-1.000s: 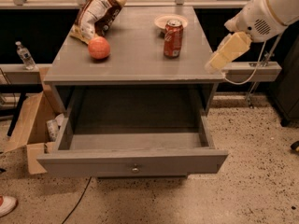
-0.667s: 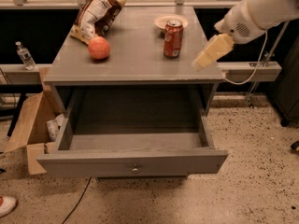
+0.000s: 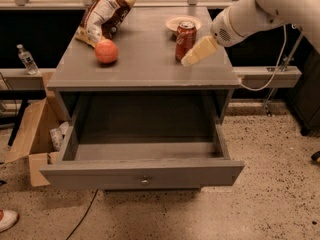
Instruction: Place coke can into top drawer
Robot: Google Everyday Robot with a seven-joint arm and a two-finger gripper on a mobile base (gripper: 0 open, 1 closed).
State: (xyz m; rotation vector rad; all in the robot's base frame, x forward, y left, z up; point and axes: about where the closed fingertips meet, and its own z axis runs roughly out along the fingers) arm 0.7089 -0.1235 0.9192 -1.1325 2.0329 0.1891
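The red coke can point(image 3: 185, 39) stands upright on the grey cabinet top point(image 3: 145, 59), right of centre. My gripper point(image 3: 198, 52), on the white arm coming in from the upper right, is just right of the can's lower part and seems close to touching it. The top drawer point(image 3: 142, 173) is pulled fully out below, with its inside showing bare and a small round knob at the centre of its front panel.
A round orange-red fruit point(image 3: 106, 51) and a chip bag point(image 3: 102, 15) lie on the cabinet's left side. A small white dish point(image 3: 181, 21) sits behind the can. A cardboard box point(image 3: 31, 136) stands on the floor at left. A water bottle point(image 3: 26, 59) stands on a left ledge.
My arm and gripper have moved left and toward the can, from beyond the cabinet's right edge to right beside the can. The can, fruit and drawer have not moved.
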